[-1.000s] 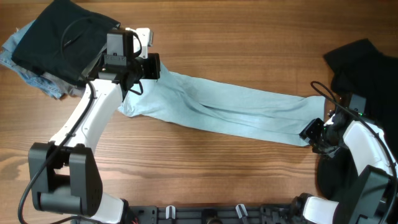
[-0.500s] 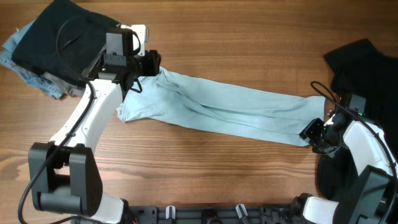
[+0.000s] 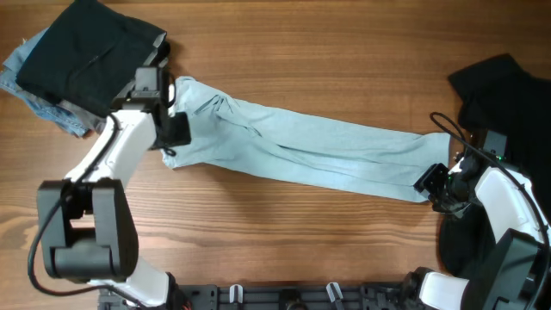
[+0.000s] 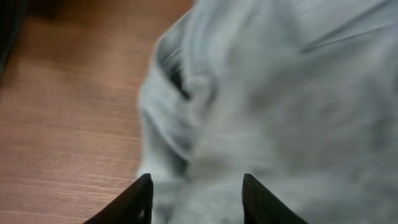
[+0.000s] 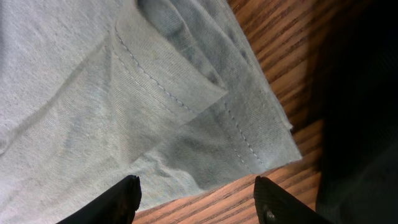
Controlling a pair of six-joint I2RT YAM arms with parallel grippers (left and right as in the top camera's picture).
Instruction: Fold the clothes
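Note:
The clothes in hand are one pale blue-grey T-shirt (image 3: 318, 151), drawn out into a long band across the wooden table, from upper left to lower right. My left gripper (image 3: 175, 131) hovers over the shirt's bunched left end. In the blurred left wrist view the shirt (image 4: 280, 93) fills the centre and right of the frame, and the left gripper (image 4: 196, 190) is open with only cloth beneath it. My right gripper (image 3: 433, 183) sits at the shirt's right end. In the right wrist view it (image 5: 196, 196) stands open above the stitched hem of the shirt (image 5: 93, 93) and bare wood.
A dark garment (image 3: 86, 47) lies on a light blue one (image 3: 39, 99) at the table's top left corner. Black cloth (image 3: 508, 95) is heaped at the right edge, close to my right arm, and it (image 5: 364, 106) also shows in the right wrist view.
My left gripper has let go of the shirt's left end and swung left and toward the front. That end now lies bunched on the table. The right arm has not moved.

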